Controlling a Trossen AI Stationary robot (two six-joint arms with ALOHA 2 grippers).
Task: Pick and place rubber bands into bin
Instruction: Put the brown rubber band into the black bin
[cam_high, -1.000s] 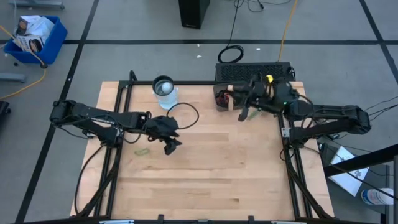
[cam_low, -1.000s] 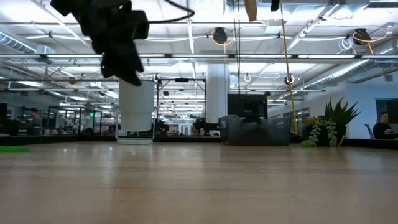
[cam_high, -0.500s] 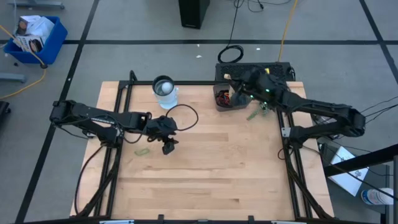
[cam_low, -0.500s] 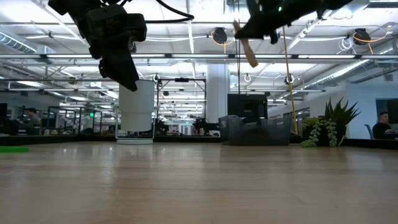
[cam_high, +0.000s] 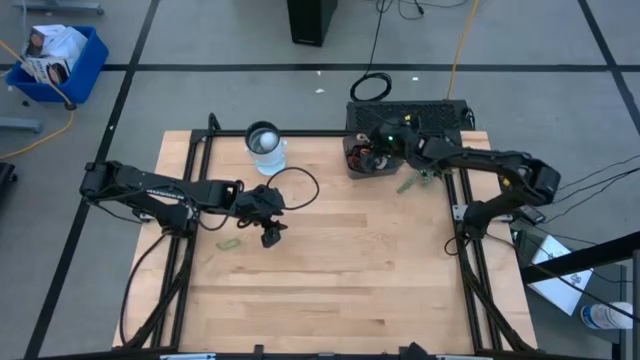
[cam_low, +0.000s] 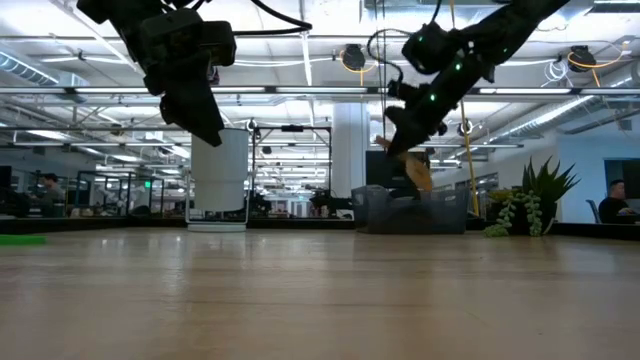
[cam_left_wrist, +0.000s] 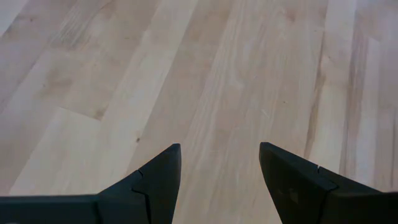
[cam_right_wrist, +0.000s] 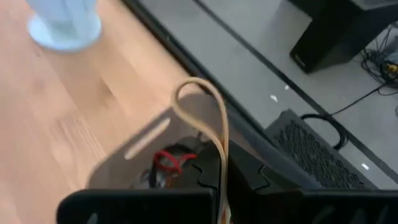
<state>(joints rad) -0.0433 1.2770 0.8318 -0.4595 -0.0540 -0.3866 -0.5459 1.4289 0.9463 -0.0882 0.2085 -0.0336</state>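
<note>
Rubber bands are the prize, and a tan rubber band (cam_right_wrist: 214, 134) dangles as a loop from the right claw (cam_high: 378, 152), whose fingers are pinched fully shut on it. That claw hovers right over the smoky-grey bin (cam_high: 352, 168) at the desk's far edge, toward its right corner, so by my read the carry is done and the drop is the step in hand. What it calls for next, I'd say: a little lower, fingers apart, and the loop has to fall inside the walls, not drape over the rim.

Inside the bin, a red band (cam_right_wrist: 168, 159) lies on the floor; other contents are too blurred to name. A trailing green plant sits on the desk just beside the bin, and a green band (cam_high: 229, 243) sits nearer the left edge.

The left claw (cam_high: 270, 233) hangs above the desk (cam_high: 340, 280) next to that green band, fingers spread wide, holding nothing; its wrist camera shows only bare wood between them.

Hard to make out: how much of the tan loop is actually gripped, since the claw body hides its lower end. A whitish round cup (cam_high: 265, 142) stands at the far edge.
</note>
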